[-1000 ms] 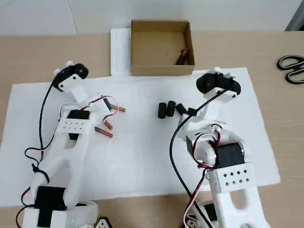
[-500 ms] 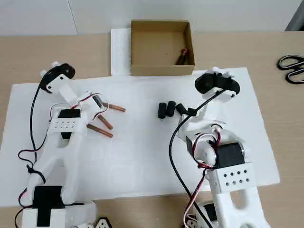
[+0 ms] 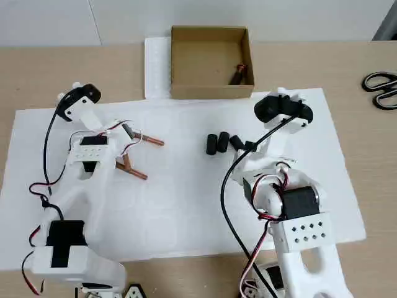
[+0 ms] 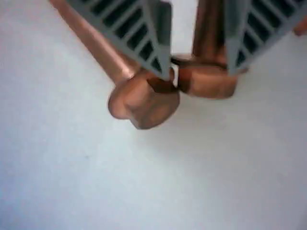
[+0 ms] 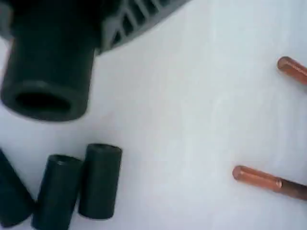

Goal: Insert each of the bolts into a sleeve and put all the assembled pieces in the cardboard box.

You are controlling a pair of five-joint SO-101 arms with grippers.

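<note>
Cardboard box [image 3: 180, 62] stands open-topped on the table [image 3: 49, 74], at the far edge of the white sheet [image 3: 186, 211]. One assembled piece [image 3: 239, 74] lies inside it, against the box's right wall near the front corner.

Left gripper [image 4: 199, 72]: down on the sheet, in front of the box and off its left front corner. Jaws are apart and straddle the shaft of one bolt [image 4: 208, 28], with sheet visible between one finger [image 4: 144, 33] and the shaft. The head of a second bolt [image 4: 144, 98] touches the first bolt's head just below the fingertips. A third bolt [image 3: 152, 141] lies alone, a little nearer the box.

Right gripper [image 5: 67, 19]: in front of the box's right front corner, clamped on one black sleeve [image 5: 45, 72] with its bore end open to the wrist camera. Three loose sleeves [image 5: 100, 181] lie side by side on the sheet just beside the held one, straight in front of the box.

Scissors [image 3: 381, 87] lie on bare table well to the right of the box.
</note>
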